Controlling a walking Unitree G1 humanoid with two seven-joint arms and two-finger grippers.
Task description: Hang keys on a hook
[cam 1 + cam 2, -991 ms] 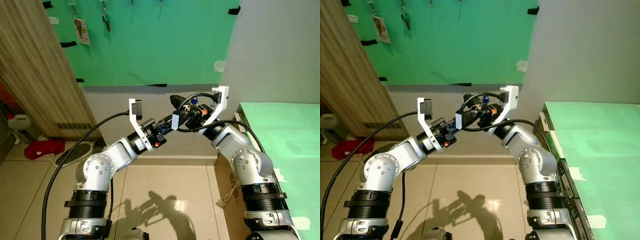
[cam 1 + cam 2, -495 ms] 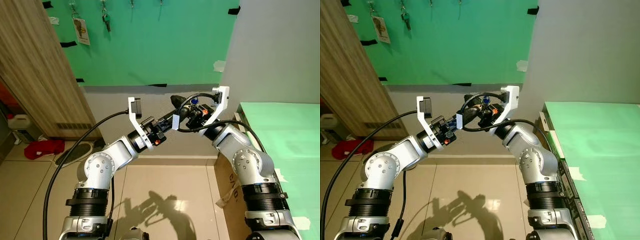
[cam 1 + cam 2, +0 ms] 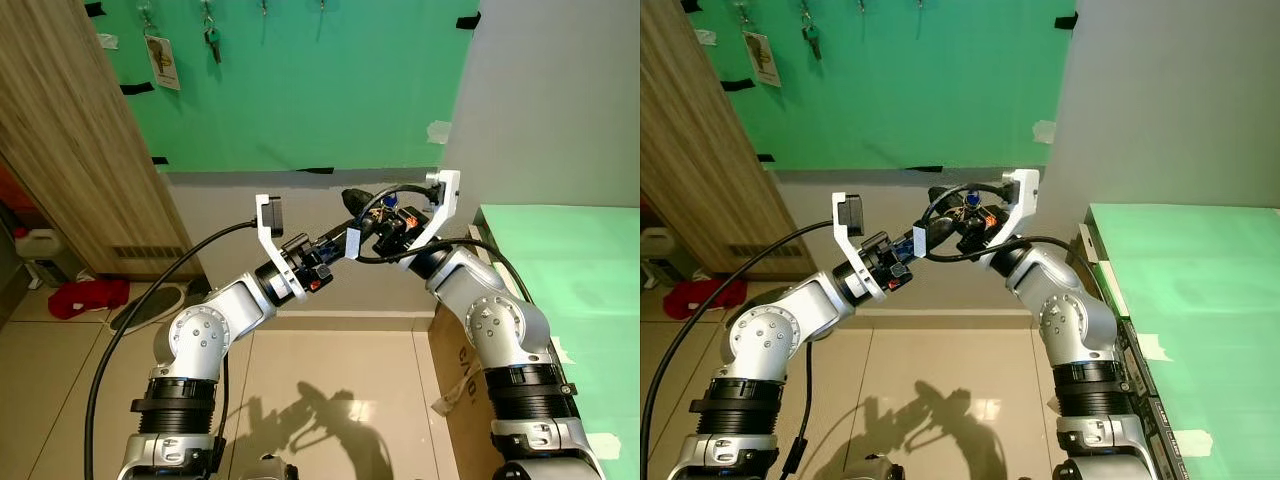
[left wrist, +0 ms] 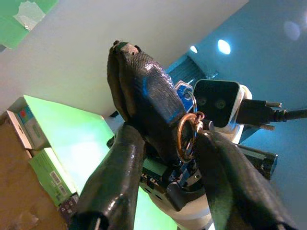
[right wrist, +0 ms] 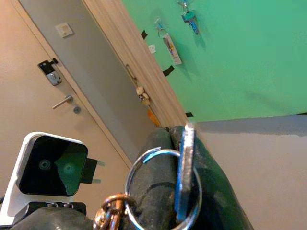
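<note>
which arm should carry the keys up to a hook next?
Right, probably. The right gripper is shut on the keys, ring dangling. The left gripper sits open around it, holding nothing. The hooks are high on the green wall.

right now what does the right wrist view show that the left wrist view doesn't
The right wrist view has the green wall with hung keys, a tag and a door handle. The left wrist view has stacked boxes and ceiling lights. Both show the copper ring and the right gripper shut on the key ring.
</note>
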